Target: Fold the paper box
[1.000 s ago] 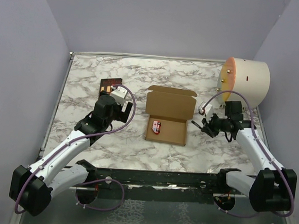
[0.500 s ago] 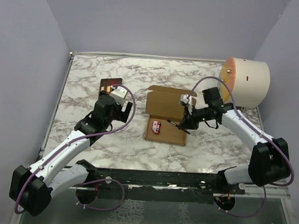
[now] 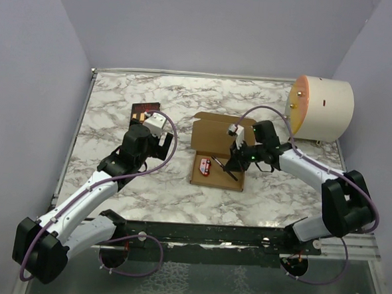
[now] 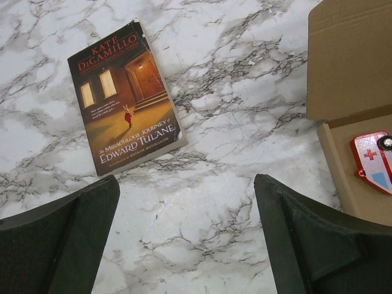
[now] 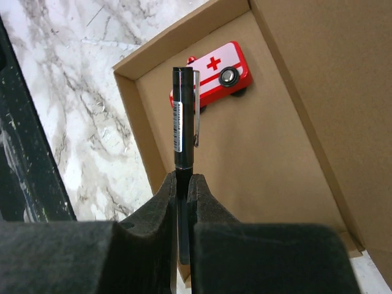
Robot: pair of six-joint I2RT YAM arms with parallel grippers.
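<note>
Paper box [image 3: 217,183]: long axis left-right, lid [image 3: 210,131] far side. Right end effector [image 5: 182,184] pinches pen [image 5: 183,110]; left end effector [image 4: 187,233] wide, empty.

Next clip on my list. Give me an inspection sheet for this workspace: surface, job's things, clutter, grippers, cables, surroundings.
Surface: marble-patterned table.
Job's things: paper box at the centre, lid open toward the far side, not yet closed.
Clutter: toy ambulance inside the box; book at far left; cream cylinder at far right.
Grippers: left gripper open, empty, above bare table between book and box; right gripper with fingers shut on a black pen, above the inside of the box.
Cables: purple cables loop off both arms.
Surroundings: lilac walls on three sides.
</note>
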